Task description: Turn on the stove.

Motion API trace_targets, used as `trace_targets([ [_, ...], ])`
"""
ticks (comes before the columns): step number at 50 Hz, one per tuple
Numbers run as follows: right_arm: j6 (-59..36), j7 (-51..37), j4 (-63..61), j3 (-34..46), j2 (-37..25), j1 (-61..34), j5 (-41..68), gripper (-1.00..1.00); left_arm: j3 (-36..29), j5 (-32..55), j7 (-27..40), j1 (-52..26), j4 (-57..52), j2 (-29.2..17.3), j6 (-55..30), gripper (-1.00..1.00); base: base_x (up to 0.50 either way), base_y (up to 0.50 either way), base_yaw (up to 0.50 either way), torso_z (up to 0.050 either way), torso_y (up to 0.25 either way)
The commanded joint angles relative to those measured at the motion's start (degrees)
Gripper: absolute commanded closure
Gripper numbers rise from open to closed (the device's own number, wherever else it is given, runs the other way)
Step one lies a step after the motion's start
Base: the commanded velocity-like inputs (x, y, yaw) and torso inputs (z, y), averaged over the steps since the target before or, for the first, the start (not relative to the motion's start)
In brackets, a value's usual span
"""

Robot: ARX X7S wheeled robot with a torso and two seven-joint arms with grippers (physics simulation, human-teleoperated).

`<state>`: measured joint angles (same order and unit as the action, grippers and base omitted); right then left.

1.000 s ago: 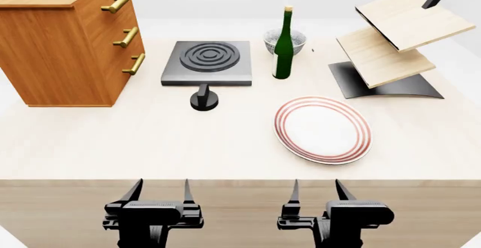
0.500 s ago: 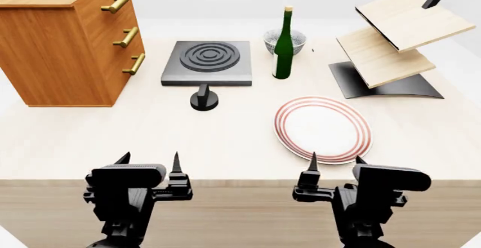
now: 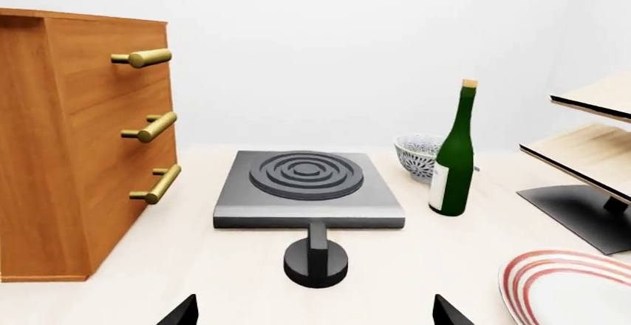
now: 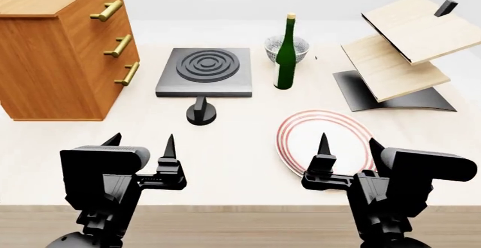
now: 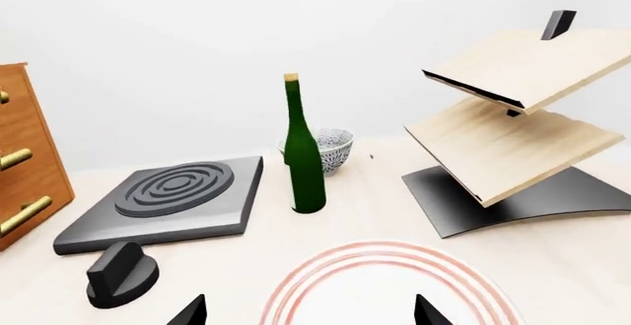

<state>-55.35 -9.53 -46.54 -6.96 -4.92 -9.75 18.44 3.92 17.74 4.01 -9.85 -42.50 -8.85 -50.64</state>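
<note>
Two grippers spread wide, empty, low in head view: left gripper (image 4: pixel 143 145), right gripper (image 4: pixel 348 146). Stove (image 4: pixel 204 71) upper centre, knob (image 4: pixel 200 113) below. Left wrist: knob (image 3: pixel 315 260) lower centre. Right wrist: knob (image 5: pixel 121 273) lower left.

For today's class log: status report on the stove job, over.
Both claws, left and right, open, empty. Knob untouched, before stove. Nothing between left claw and knob.

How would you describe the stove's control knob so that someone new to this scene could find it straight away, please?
Start at the wooden drawer cabinet at the table's left; beside it lies the flat dark grey stove with ringed burner. Just in front of that slab, on the table, stands the knob: small, black and round with a raised ridge, unlike the flat red-rimmed plate nearby.
</note>
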Motion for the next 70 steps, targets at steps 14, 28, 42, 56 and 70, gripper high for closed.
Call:
trace_targets([
  [14, 1.6, -1.1, -0.7, -0.4, -0.7, 0.8, 3.0, -1.0, 0.3, 1.7, 0.5, 0.6, -1.3, -0.8, -0.3, -1.0, 0.5, -0.02, 0.0, 0.0, 0.0],
  [28, 2.5, -2.1, -1.4, 0.3, -1.6, 1.1, 3.6, -1.0, 0.0, 1.9, 1.0, 0.8, -0.2, -1.1, 0.6, -1.0, 0.4, -0.01, 0.0, 0.0, 0.001],
  [42, 4.2, -2.3, -0.9, 1.2, -2.4, 2.1, 4.1, -1.0, -5.2, -8.1, 1.5, -0.6, 16.8, -3.3, 18.9, -1.0, 0.0, 0.0, 0.0, 0.0, 0.0],
  [56, 4.5, -3.1, -0.8, 2.4, -3.4, 2.1, 4.4, -1.0, -5.6, -13.7, 3.7, -5.7, 43.6, -3.2, 38.7, -1.0, 0.0, 0.0, 0.0, 0.0, 0.0],
  [70, 4.6, -3.6, -0.9, 2.6, -3.9, 2.1, 5.4, -1.0, -7.4, -15.2, 4.5, -7.8, 57.2, -1.6, 49.6, -1.0, 0.0, 0.0, 0.0, 0.0, 0.0],
])
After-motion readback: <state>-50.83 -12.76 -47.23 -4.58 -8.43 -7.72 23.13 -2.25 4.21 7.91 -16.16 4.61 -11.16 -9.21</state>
